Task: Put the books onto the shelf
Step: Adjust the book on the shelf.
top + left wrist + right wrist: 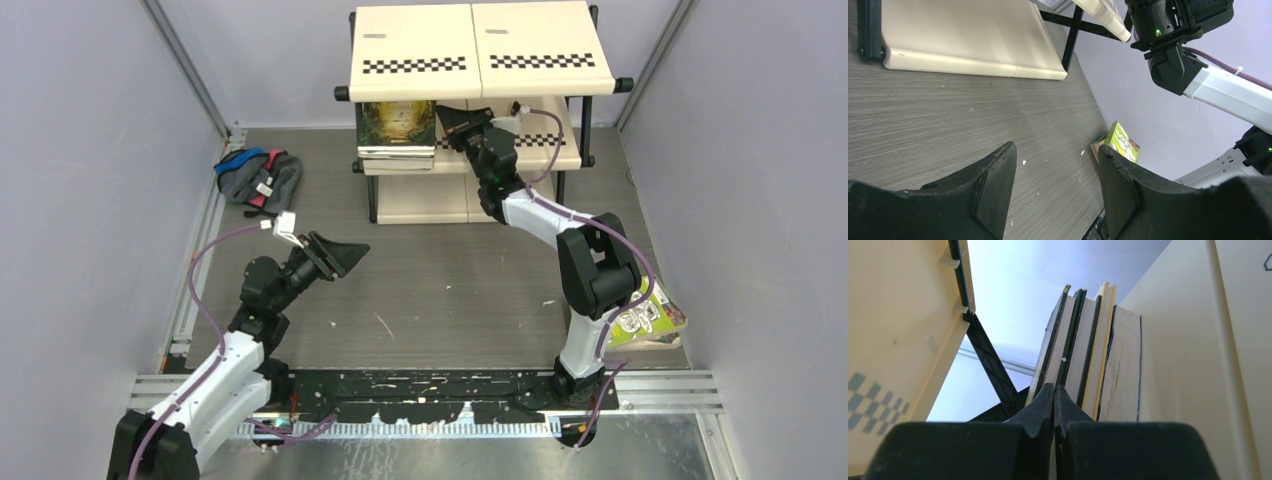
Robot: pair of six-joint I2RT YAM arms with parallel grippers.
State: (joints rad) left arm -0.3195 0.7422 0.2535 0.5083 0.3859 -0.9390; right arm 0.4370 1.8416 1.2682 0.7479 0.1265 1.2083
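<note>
Several books (396,130) lie stacked on the middle tier of the shelf (470,40), a dark green-gold cover on top. My right gripper (447,118) reaches under the top board at the stack's right side. In the right wrist view the gripper (1054,387) is shut, with nothing between its tips, right at the page edges of the books (1088,350). A lime green book (645,320) leans by the right arm's base, and also shows in the left wrist view (1122,141). My left gripper (350,255) hangs open and empty over the floor (1055,150).
A grey-blue cloth bundle (258,178) lies at the back left, near the wall. The shelf's bottom board (963,40) sits low over the floor ahead of the left gripper. The right arm (1218,90) stretches across from its base to the shelf.
</note>
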